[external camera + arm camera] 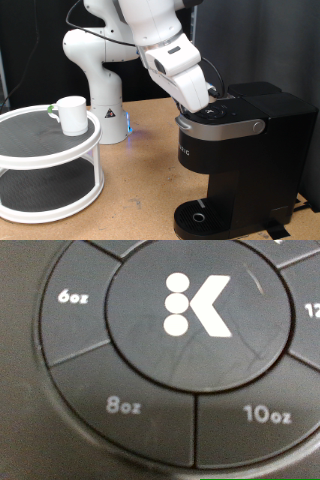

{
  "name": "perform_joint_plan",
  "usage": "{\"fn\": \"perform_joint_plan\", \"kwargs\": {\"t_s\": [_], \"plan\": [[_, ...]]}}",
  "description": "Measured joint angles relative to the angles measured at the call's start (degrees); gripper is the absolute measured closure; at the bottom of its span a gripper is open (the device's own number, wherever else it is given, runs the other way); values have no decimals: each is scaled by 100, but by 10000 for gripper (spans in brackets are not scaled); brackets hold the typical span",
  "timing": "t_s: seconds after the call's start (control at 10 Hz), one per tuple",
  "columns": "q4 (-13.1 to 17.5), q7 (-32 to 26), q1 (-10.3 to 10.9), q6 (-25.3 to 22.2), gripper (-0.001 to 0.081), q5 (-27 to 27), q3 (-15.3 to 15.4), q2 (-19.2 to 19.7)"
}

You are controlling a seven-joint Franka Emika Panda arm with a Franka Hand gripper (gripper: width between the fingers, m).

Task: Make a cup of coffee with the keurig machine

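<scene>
Keurig machine (pixel 235 150) sits on wooden table (pixel 130 200); gripper (pixel 212 98) at front edge of its lid, jaws shut. Cup (pixel 71 114) on white tiered stand (pixel 50 160).

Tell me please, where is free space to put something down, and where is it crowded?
Bare tabletop lies between the white round shelf stand and the keurig machine. The stand's top tier is free beside the cup. It is crowded over the machine's lid, where the gripper is at the front edge.

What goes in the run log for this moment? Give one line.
gripper: at front edge of keurig machine lid | wrist view: button ring, 6oz/8oz/10oz | cup: on white tiered stand, not under spout
</scene>
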Motion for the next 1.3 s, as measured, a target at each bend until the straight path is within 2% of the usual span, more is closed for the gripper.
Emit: {"fn": "perform_joint_plan", "kwargs": {"t_s": [0.2, 0.6, 1.0, 1.3], "plan": [[17, -29, 0, -123, 801, 169, -37, -14], [350, -489, -35, -979, 801, 662, -340, -198], [338, -563, -47, -957, 801, 823, -398, -196], [406, -945, -185, -1213, 801, 952, -689, -245]]}}
